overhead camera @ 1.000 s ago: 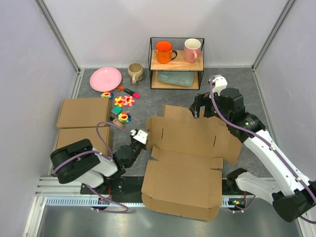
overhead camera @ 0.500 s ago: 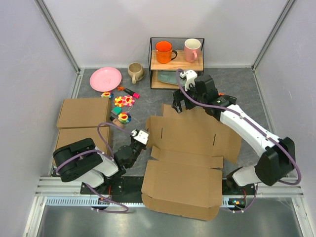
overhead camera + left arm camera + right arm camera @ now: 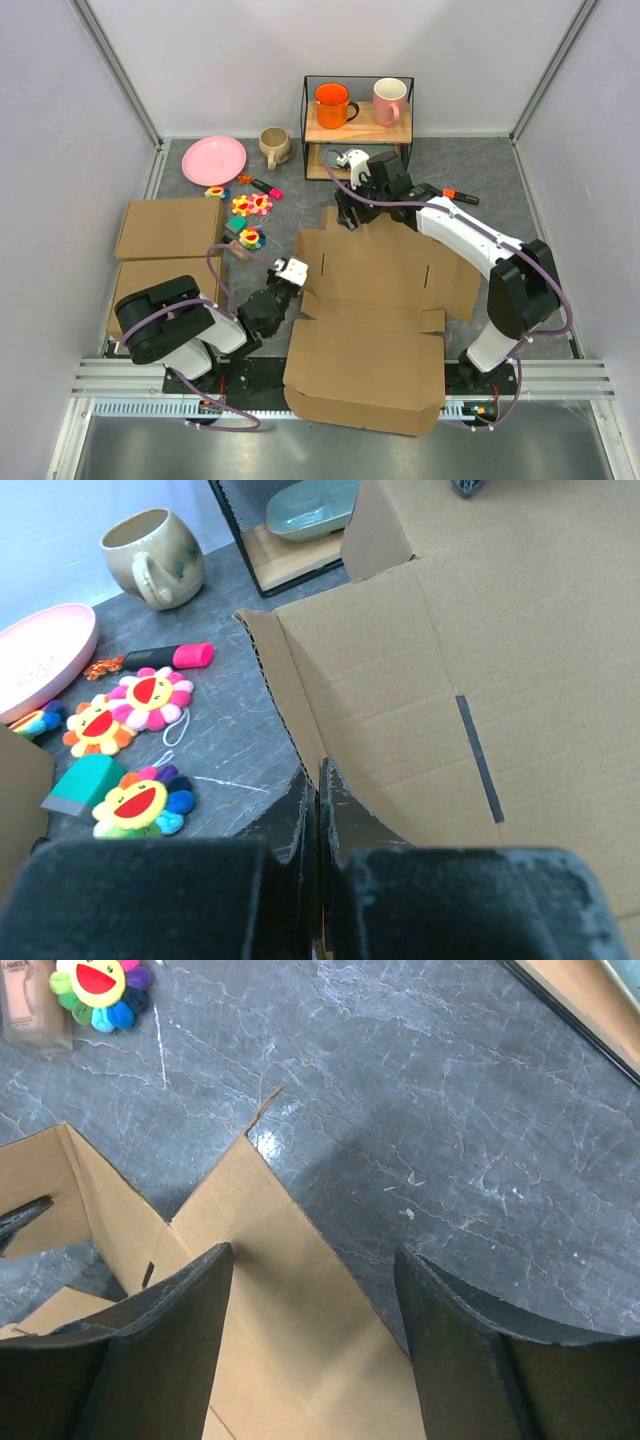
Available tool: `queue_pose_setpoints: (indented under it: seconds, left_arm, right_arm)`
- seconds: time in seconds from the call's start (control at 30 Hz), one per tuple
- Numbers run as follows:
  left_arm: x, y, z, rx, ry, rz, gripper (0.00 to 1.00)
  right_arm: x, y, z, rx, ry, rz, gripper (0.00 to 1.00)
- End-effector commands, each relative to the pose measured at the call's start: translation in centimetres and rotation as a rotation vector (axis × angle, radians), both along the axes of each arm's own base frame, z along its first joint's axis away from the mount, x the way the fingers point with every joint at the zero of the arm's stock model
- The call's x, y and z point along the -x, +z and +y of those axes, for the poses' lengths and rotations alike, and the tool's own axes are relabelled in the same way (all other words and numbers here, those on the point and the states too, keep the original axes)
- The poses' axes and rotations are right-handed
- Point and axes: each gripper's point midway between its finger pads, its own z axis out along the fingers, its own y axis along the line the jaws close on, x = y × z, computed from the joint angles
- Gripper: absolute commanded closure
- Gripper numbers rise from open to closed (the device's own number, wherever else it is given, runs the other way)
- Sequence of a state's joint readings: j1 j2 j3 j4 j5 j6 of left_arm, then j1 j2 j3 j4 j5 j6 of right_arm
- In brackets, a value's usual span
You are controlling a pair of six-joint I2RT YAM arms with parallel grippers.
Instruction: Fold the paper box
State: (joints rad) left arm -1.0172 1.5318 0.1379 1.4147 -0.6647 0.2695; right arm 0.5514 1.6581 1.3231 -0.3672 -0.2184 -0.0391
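On the table (image 3: pixel 520 200) the paper box (image 3: pixel 385 270) lies unfolded, our left gripper (image 3: pixel 318 780) pinched shut on its left flap and our right gripper (image 3: pixel 312 1260) spread open over the far flap, which we judge must next be clamped and raised.

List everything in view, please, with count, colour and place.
paper box: one, brown, centre
flat boxes: two, brown, left side
plate: one, pink, far left
mug: one, beige, beside plate
shelf: one, black wire, far centre
orange mug: one, top shelf
pink mug: one, top shelf
dish: one, green, lower shelf
flower toys: at least three, multicoloured, left of centre
marker: one, pink-black, by flowers
left gripper: black, shut on paper box's left flap
right gripper: black, open astride its far flap
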Motion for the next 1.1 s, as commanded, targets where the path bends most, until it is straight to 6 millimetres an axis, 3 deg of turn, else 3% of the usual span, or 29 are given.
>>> queue_pose_setpoints:
  seconds: [0.0,0.13,0.17,0.2,0.27,0.37,0.43,0.6,0.77,0.93,1.0,1.03,1.07]
  left_arm:
    - [-1.3,4.1,1.9,0.104,0.146,-0.122,0.98]
    - [-2.7,5.1,1.7,0.105,0.172,-0.132,0.98]
    - [-3.3,6.2,1.1,0.118,0.167,-0.144,0.98]
    - [-3.6,5.4,0.4,0.070,0.143,-0.113,0.98]
    - [-4.8,6.6,0.2,0.114,0.143,-0.113,0.98]
    - [-6.1,7.6,0.8,0.172,0.143,-0.110,0.98]
    - [-6.5,7.5,1.2,0.163,0.145,-0.095,0.98]
    - [-6.0,7.3,1.4,0.192,0.133,-0.070,0.98]
    - [-5.3,6.5,2.1,0.194,0.133,-0.041,0.98]
    - [-5.0,6.4,1.8,0.240,0.122,-0.002,0.98]
    - [-4.9,5.5,1.6,0.217,0.123,0.055,0.98]
    - [-4.9,6.6,1.6,0.237,0.121,0.052,0.97]
    - [-4.6,5.6,1.7,0.201,0.126,0.100,0.87]
  right_arm:
    - [-0.1,1.9,1.8,-0.046,0.060,-0.044,0.32]
    - [0.7,2.0,2.2,-0.069,0.079,-0.037,0.58]
    - [0.8,2.1,2.1,-0.072,0.076,-0.039,0.59]
    - [1.0,2.4,2.1,-0.082,0.072,-0.045,0.60]
    - [1.4,2.2,2.1,-0.093,0.070,-0.049,0.67]
    - [2.1,2.5,1.8,-0.116,0.062,-0.059,0.67]
    - [2.2,2.2,1.5,-0.112,0.052,-0.067,0.61]
    - [1.3,2.2,1.8,-0.101,0.034,-0.078,0.55]
    - [0.3,2.0,2.3,-0.104,0.005,-0.074,0.60]
    - [-0.6,1.5,2.9,-0.085,-0.003,-0.087,0.78]
    - [-0.9,1.2,2.9,-0.077,-0.009,-0.098,0.92]
    - [-1.0,1.4,2.8,-0.078,-0.013,-0.108,0.97]
    - [-1.2,1.9,2.6,-0.070,-0.005,-0.135,1.00]
